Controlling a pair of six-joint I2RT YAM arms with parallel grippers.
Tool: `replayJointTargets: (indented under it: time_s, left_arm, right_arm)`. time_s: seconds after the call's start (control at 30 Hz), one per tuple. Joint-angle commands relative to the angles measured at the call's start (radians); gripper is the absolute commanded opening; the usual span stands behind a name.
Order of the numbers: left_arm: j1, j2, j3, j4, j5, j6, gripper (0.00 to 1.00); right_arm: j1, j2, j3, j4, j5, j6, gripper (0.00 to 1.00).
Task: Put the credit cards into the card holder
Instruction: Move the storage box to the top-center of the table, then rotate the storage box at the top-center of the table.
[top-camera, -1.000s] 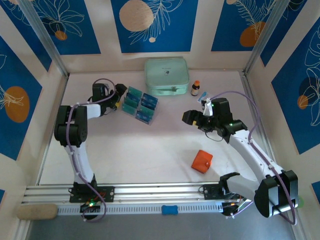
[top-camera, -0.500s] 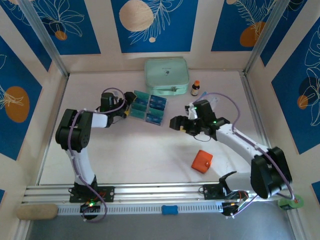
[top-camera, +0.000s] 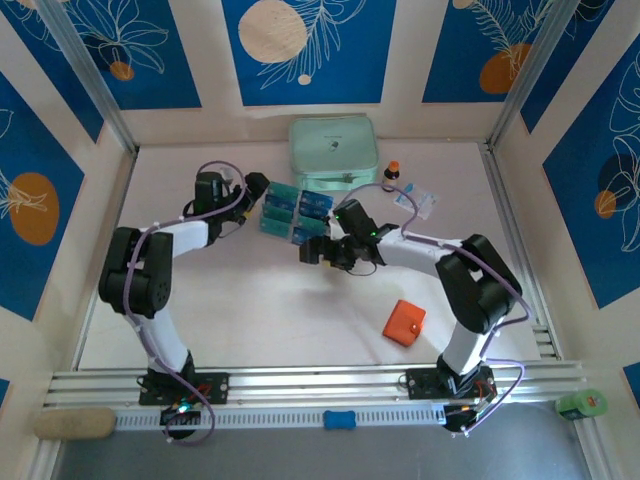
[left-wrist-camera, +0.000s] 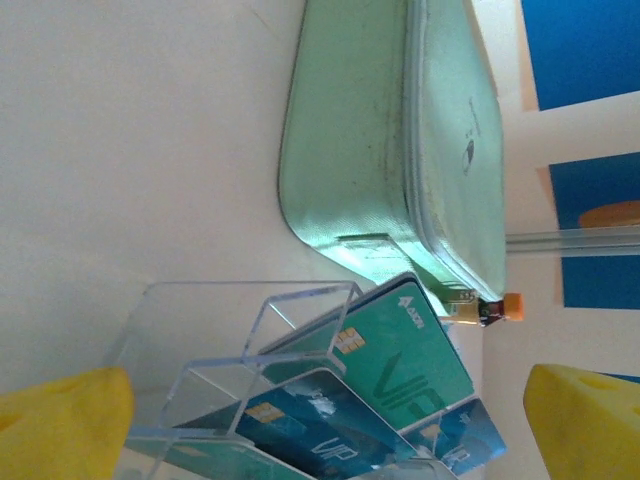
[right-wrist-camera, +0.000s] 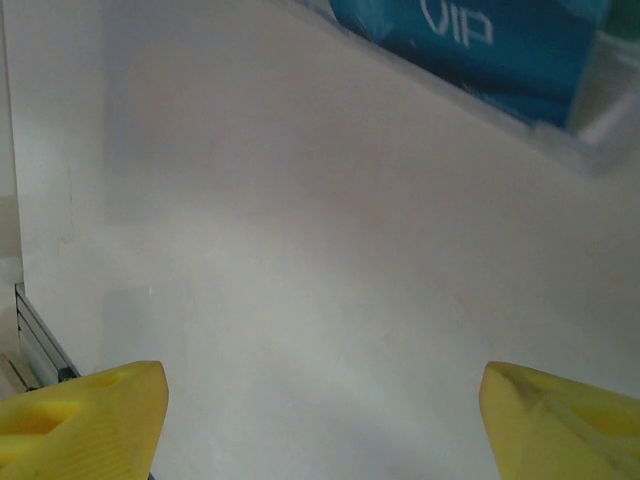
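Several teal-blue credit cards (top-camera: 297, 213) stand in a clear plastic rack (top-camera: 283, 226) at the table's middle back. In the left wrist view a green card (left-wrist-camera: 405, 350) and a blue card (left-wrist-camera: 310, 420) lean in the rack's slots. My left gripper (top-camera: 256, 192) (left-wrist-camera: 325, 430) is open at the rack's left end, its yellow fingers (left-wrist-camera: 60, 425) on either side of the rack. My right gripper (top-camera: 311, 249) (right-wrist-camera: 322, 420) is open just in front of the rack, over bare table, with a blue card (right-wrist-camera: 500, 45) ahead of it. The orange-red card holder (top-camera: 404, 322) lies closed at the front right.
A mint-green zip case (top-camera: 333, 152) (left-wrist-camera: 400, 150) lies behind the rack. A small orange-capped bottle (top-camera: 391, 171) (left-wrist-camera: 497, 308) stands right of the case. A white-and-blue sachet (top-camera: 416, 200) lies further right. Walls enclose the table on three sides.
The right arm has swung left across the table to the rack's front. The left gripper has moved right against the rack, and the rack has shifted a little to the right.
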Motion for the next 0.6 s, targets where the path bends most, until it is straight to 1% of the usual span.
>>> replayJointTargets:
  time_s: [0.0, 0.2, 0.57]
  left_arm:
    - [0.012, -0.002, 0.063, -0.171, -0.041, 0.115, 1.0]
    - [0.013, 0.045, 0.119, -0.257, -0.048, 0.175, 1.0]
    - [0.006, 0.108, 0.141, -0.245, -0.017, 0.179, 1.0]
  right_arm:
    - [0.009, 0.052, 0.056, 0.019, 0.012, -0.007, 0.81]
    - [0.023, 0.113, 0.115, 0.016, 0.055, -0.035, 0.81]
    - [0.021, 0.164, 0.157, -0.011, 0.164, -0.096, 0.81]
